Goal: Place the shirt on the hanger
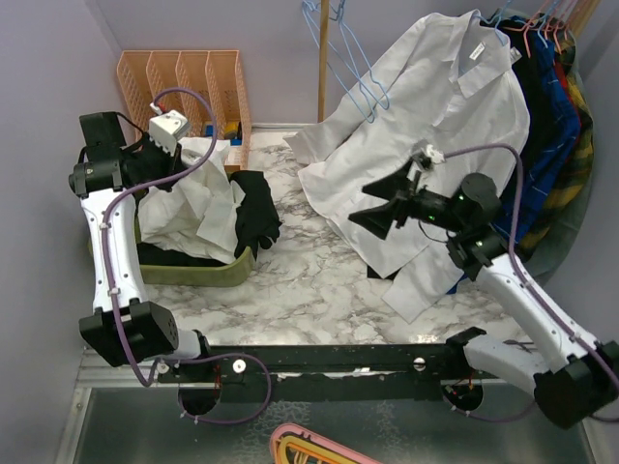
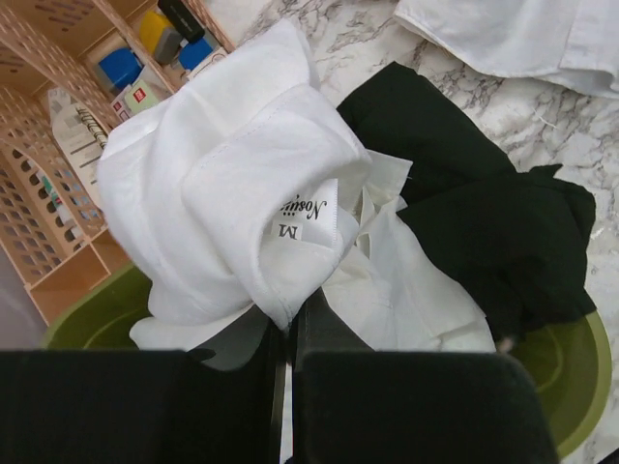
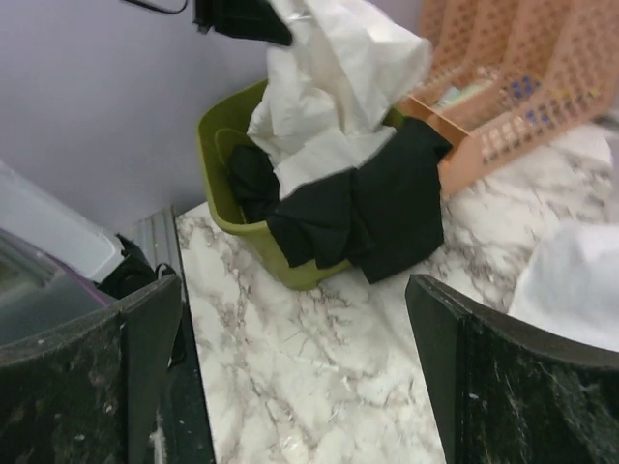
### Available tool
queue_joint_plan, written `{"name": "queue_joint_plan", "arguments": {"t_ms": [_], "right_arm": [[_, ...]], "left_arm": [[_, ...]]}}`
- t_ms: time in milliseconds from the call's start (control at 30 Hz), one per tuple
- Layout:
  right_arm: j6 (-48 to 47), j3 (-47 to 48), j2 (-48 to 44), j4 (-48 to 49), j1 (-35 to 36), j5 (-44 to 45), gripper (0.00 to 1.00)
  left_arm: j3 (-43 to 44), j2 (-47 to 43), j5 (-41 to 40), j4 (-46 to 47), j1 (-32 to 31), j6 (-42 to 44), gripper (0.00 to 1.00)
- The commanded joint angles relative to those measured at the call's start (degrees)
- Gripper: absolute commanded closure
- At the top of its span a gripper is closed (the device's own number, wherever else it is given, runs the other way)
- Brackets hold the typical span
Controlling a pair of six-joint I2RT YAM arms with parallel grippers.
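Observation:
A white shirt point(image 1: 198, 203) with an "M" collar label point(image 2: 232, 193) is lifted out of a green basket point(image 1: 203, 274). My left gripper point(image 1: 182, 162) is shut on its collar edge; in the left wrist view the gripper point(image 2: 288, 329) pinches the fabric between closed fingers. My right gripper point(image 1: 372, 215) is open and empty above the marble table's middle; the right wrist view shows the gripper point(image 3: 295, 387) facing the basket point(image 3: 218, 145). Several light-blue wire hangers point(image 1: 353, 63) hang from a pole at the back, apart from both grippers.
A black garment point(image 1: 253, 213) drapes over the basket's right rim. A second large white shirt point(image 1: 426, 126) hangs at the right, its tail on the table. Dark and plaid clothes point(image 1: 556, 106) hang behind it. Orange lattice organizers point(image 1: 184, 82) stand at the back left.

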Motion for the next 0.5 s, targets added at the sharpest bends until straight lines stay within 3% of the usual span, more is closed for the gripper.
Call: {"name": "queue_joint_plan", "arguments": {"t_ms": [0, 67, 167, 333, 400, 467], "right_arm": [[-19.55, 13.08, 11.04, 4.95, 15.84, 9.91, 0.00], [-26.43, 13.75, 15.98, 12.19, 18.49, 8.97, 0.00], [-24.36, 11.74, 23.77, 31.65, 18.62, 9.65, 0.00], [-23.89, 24.52, 40.19, 35.50, 19.78, 4.19, 0.00], [-28.21, 25.06, 44.48, 42.82, 20.35, 0.93, 0.01], [-34.97, 28.16, 48.14, 41.79, 21.16, -1.77, 0.00]], "left_arm": [[3.32, -3.48, 0.89, -11.22, -0.48, 10.25, 1.00], [2.97, -5.26, -0.35, -11.88, -0.53, 11.14, 1.00], [1.19, -8.55, -1.54, -12.04, -0.52, 11.79, 1.00], [-0.75, -12.99, -2.31, -13.04, -0.50, 12.58, 1.00], [-0.63, -14.38, -1.63, -14.68, -0.48, 13.41, 1.00], [0.06, -15.00, -0.69, -17.49, -0.48, 15.45, 1.00]]}}
